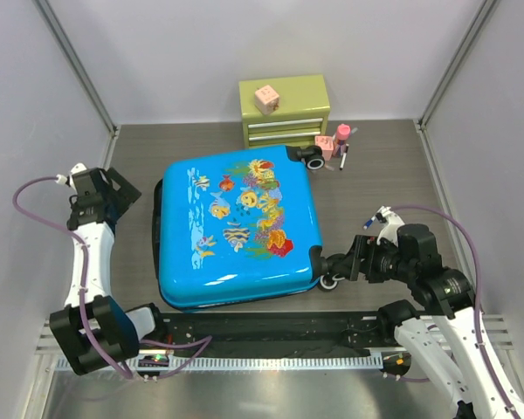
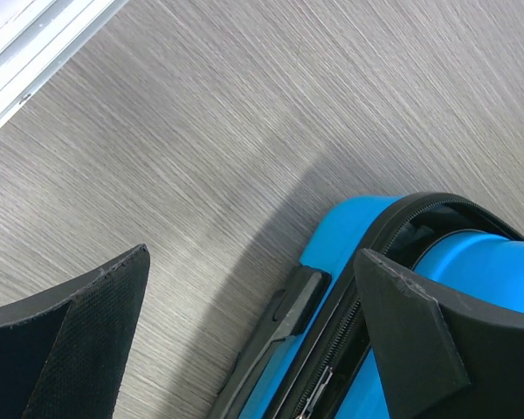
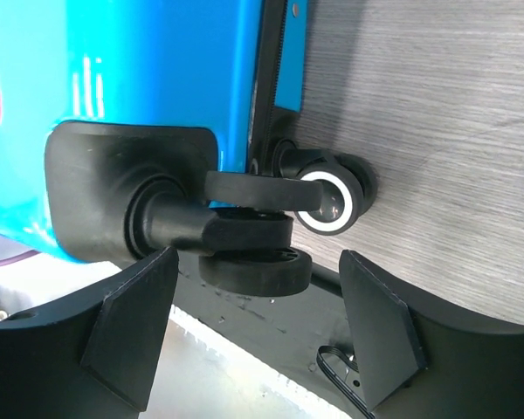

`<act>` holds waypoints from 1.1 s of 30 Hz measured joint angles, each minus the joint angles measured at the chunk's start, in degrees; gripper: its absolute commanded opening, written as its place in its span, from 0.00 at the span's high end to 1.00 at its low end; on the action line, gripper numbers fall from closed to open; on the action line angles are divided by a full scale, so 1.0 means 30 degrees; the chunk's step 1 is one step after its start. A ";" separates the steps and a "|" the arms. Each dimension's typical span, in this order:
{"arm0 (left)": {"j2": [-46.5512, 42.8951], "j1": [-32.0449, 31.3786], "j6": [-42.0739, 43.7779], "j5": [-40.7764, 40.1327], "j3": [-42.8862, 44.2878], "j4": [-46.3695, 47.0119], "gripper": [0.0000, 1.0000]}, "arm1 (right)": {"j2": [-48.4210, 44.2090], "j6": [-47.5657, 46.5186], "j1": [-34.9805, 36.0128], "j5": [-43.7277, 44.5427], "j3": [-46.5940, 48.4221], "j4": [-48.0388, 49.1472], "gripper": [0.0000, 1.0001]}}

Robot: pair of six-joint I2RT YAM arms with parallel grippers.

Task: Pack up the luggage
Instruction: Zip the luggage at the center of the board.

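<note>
So the luggage is lying flat in the middle of the counter, printed shell up, and it looks shut or near enough, though the zip seam at the far-left corner seems to gape a bit in the left wrist view. The left fingers are wide apart at that corner, both hanging over bare counter just off the shell edge, gripping nothing. The right fingers are apart too, lined up on the near-right wheel without touching it. My guess is the lid has to come up before anything goes in. If so, I'd pin that wheel with the right side so the case can't skate around on its casters. Then I'd slip one left finger into the seam instead of pinching the slick shell, and lift slowly in case the zip catches.
</note>
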 measured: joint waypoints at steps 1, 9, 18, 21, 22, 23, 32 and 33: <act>0.0000 0.0109 -0.0036 0.0138 -0.0029 0.0015 0.00 | 0.0131 0.0000 0.0000 0.0000 -0.0029 0.0000 0.20; 0.0000 0.0729 -0.0386 0.0925 -0.0102 0.0153 0.00 | 0.0627 0.0007 0.0015 -0.0233 -0.0146 -0.0015 0.22; 0.0423 0.1552 -0.0823 0.2229 -0.0219 0.0423 0.00 | 0.1144 0.0117 0.0699 -0.0532 -0.0342 0.0058 0.24; 0.0510 0.1727 -0.0903 0.2455 -0.0226 0.0474 0.00 | 0.1326 0.0430 0.1486 -0.0291 -0.0750 0.0386 0.24; 0.0510 0.1778 -0.0918 0.2499 -0.0240 0.0510 0.00 | 0.1406 0.0634 0.1894 -0.0095 -0.0874 0.0539 0.24; 0.0510 0.1800 -0.0940 0.2565 -0.0248 0.0532 0.00 | 0.1501 0.0816 0.2302 0.0175 -0.0954 0.0663 0.24; 0.0517 0.1851 -0.0962 0.2892 -0.0284 0.0583 0.00 | 0.2113 0.2237 0.5450 0.3424 -0.1086 0.1464 0.23; 0.0546 0.1887 -0.0969 0.2965 -0.0284 0.0590 0.00 | 0.2120 0.2259 0.5595 0.3665 -0.1086 0.1566 0.23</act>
